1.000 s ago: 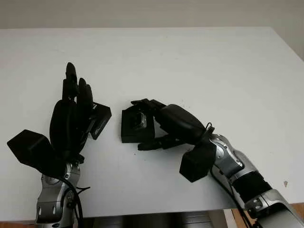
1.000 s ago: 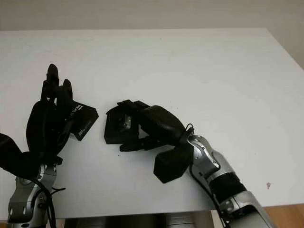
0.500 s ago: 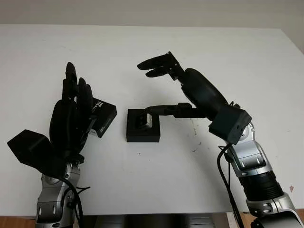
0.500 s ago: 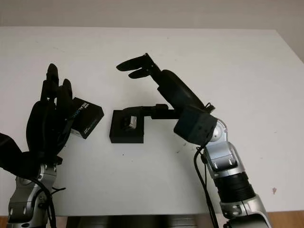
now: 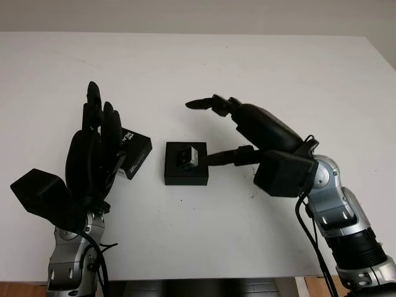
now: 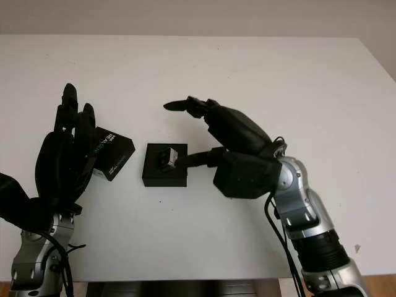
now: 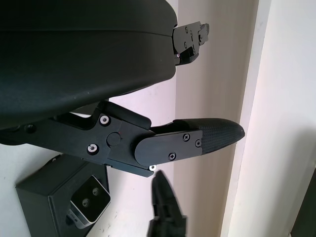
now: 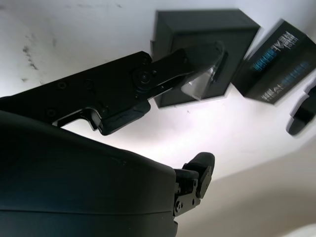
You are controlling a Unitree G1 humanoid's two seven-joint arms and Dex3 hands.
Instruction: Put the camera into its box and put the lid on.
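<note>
A small silver-fronted camera point(image 5: 187, 156) sits in the open black box point(image 5: 185, 174) at the middle of the table. Left of the box lies the black printed lid point(image 5: 137, 154), partly hidden behind my left hand point(image 5: 99, 136), which stands upright and open. Just right of the box hovers my right hand point(image 5: 207, 131), open and holding nothing. Its thumb point(image 5: 223, 158) reaches level to the box's right edge, and its fingers point(image 5: 210, 104) arch above and behind the box. The right wrist view shows that thumb point(image 8: 197, 57) across the box point(image 8: 207, 29), with the lid point(image 8: 276, 61) beside it.
The white table point(image 5: 278, 74) stretches far behind and to the right of both hands. Its front edge point(image 5: 204, 275) runs close below the arms. A wall rises behind the table's far edge.
My right hand, earlier wrapped over the box, has let go, lifted and drawn back to the right. The box now lies square with the camera in it. The left hand has not moved.
</note>
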